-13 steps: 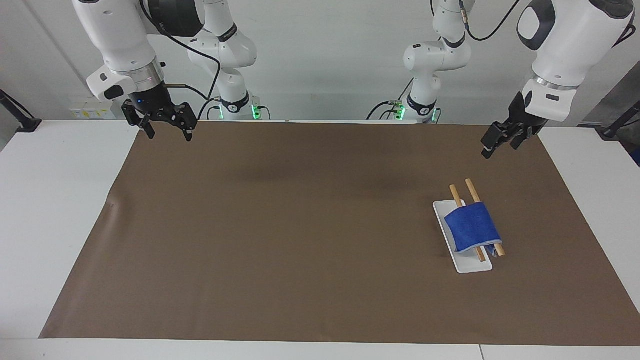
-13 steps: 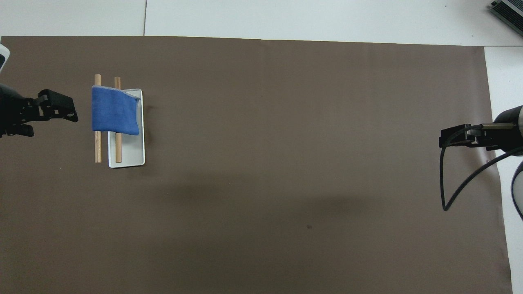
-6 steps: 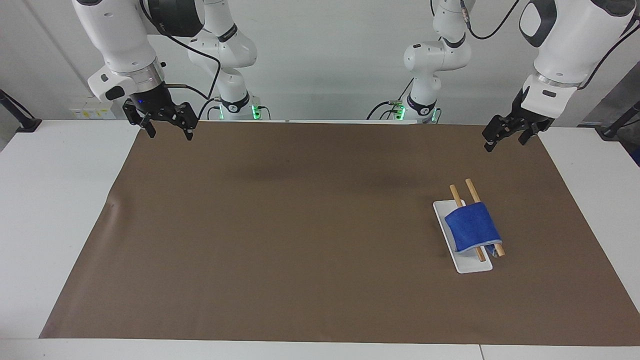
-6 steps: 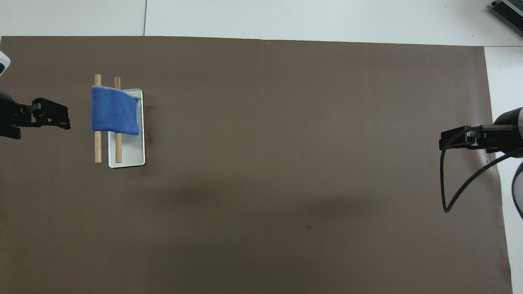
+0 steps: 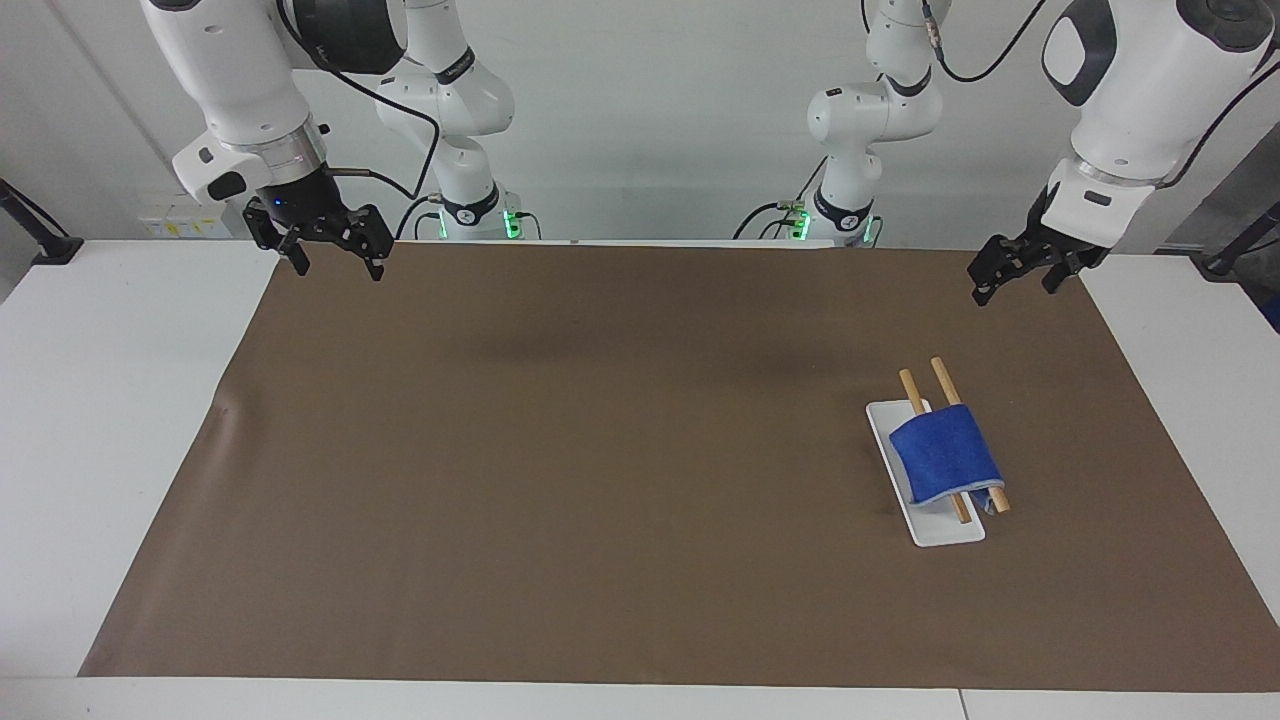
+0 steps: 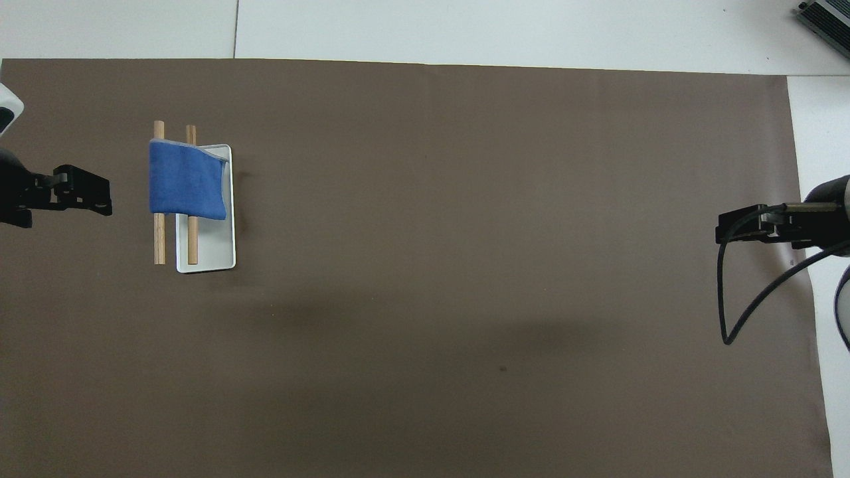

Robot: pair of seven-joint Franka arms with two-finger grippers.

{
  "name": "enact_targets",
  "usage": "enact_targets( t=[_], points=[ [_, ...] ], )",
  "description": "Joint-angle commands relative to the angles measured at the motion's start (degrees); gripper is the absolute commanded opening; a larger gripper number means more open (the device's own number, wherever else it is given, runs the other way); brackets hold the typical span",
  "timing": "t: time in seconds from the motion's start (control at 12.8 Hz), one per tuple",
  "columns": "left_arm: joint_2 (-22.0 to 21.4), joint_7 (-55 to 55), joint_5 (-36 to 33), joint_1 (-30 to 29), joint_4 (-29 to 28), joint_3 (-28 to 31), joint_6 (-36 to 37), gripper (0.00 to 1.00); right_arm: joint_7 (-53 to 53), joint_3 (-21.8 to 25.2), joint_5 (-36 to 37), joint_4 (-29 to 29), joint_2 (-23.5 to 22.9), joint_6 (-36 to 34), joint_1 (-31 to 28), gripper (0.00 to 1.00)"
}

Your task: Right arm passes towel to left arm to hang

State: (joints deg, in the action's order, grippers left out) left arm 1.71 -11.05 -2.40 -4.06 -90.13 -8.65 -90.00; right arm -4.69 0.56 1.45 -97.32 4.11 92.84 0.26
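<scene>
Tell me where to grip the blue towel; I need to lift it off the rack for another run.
Probably pinch the towel from above on its draped top, in the gap between the two wooden rods, where the cloth spans unsupported. Its lower edges hang close to the white tray, leaving little room for fingers.

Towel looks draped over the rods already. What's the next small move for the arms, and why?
Probably none on the towel: it lies over both wooden rods on the white tray, untouched. The left hand is up over the mat's corner near the left arm's base, open and empty; the right hand waits open over the corner at its own end. I'd just ease the left arm to rest.
</scene>
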Motion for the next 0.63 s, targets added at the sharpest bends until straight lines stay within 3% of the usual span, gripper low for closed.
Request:
enact_targets(
  t=[0.0,0.55],
  points=[
    [-0.6,1.0,-1.0,0.0,-3.4,0.0,-3.4,0.99,-0.7,0.1,-0.3,-1.0,1.1,-0.2,-0.3,1.00],
    [-1.3,5.0,-1.0,-0.1,-3.3,0.0,-4.1,1.00,-0.8,0.3,-0.3,-1.0,1.1,-0.2,-0.7,1.00]
  ],
)
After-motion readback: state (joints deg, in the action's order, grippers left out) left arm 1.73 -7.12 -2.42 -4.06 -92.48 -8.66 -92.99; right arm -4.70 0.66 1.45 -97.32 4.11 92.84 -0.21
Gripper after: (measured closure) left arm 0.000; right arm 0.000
